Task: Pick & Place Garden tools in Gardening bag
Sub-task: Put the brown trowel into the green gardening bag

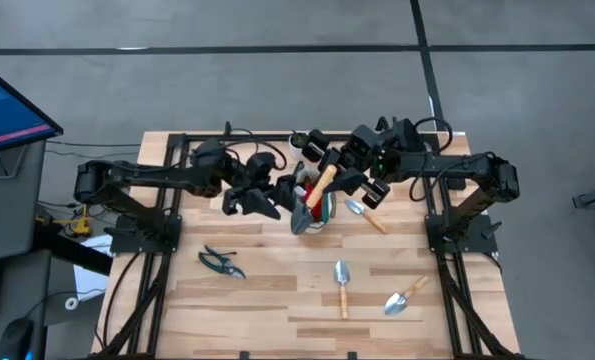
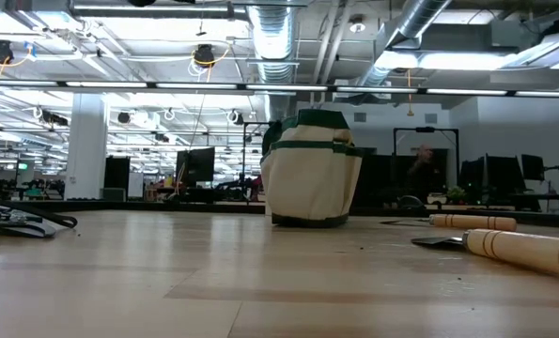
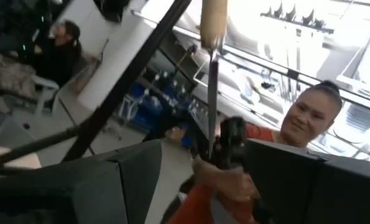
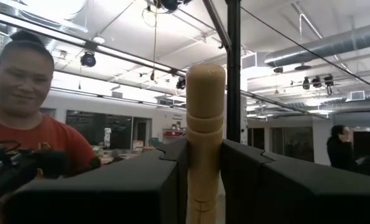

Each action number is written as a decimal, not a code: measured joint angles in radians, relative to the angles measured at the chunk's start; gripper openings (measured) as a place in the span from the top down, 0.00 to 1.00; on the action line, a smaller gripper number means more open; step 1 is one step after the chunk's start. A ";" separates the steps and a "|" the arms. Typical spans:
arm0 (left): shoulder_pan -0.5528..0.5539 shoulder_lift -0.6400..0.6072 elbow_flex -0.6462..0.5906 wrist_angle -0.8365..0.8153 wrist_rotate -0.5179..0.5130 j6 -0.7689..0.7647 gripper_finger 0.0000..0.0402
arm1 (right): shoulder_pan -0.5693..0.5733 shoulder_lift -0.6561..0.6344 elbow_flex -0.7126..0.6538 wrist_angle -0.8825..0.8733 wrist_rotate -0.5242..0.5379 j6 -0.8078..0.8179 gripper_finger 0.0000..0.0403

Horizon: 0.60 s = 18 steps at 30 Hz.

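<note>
The cream gardening bag (image 1: 317, 215) with dark green trim stands upright on the table's far middle (image 2: 312, 169). Something red (image 1: 323, 208) shows inside it. My right gripper (image 1: 339, 177) is raised above the bag's far right side. It is shut on a trowel (image 1: 317, 195) whose silver blade (image 1: 302, 218) hangs over the bag. My left gripper (image 1: 260, 200) is raised at the bag's left and is open (image 3: 203, 146), with nothing between its fingers. Neither arm shows in the low view. My right gripper pinches the trowel's light wooden handle (image 4: 204, 163) between its two fingers, a little below its rounded free end (image 4: 205, 78), which sticks out past them. The fingers lie across the handle. The trowel is lifted clear, slanting with its blade toward the bag.
Three more trowels lie on the table: one right of the bag (image 1: 365, 213) and two near the front right (image 1: 342, 285) (image 1: 405, 297). Dark-handled shears (image 1: 222, 262) lie at the front left. A person in red (image 4: 29, 130) stands at the table's near side.
</note>
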 joint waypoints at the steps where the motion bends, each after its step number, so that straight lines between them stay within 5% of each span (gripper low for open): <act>1: -0.003 0.000 0.000 -0.004 0.001 0.000 0.45 | -0.002 0.000 0.000 0.001 0.000 0.001 0.84; 18: 0.026 -0.007 0.000 -0.014 -0.029 0.004 0.44 | 0.005 0.000 0.000 -0.006 -0.006 0.025 0.84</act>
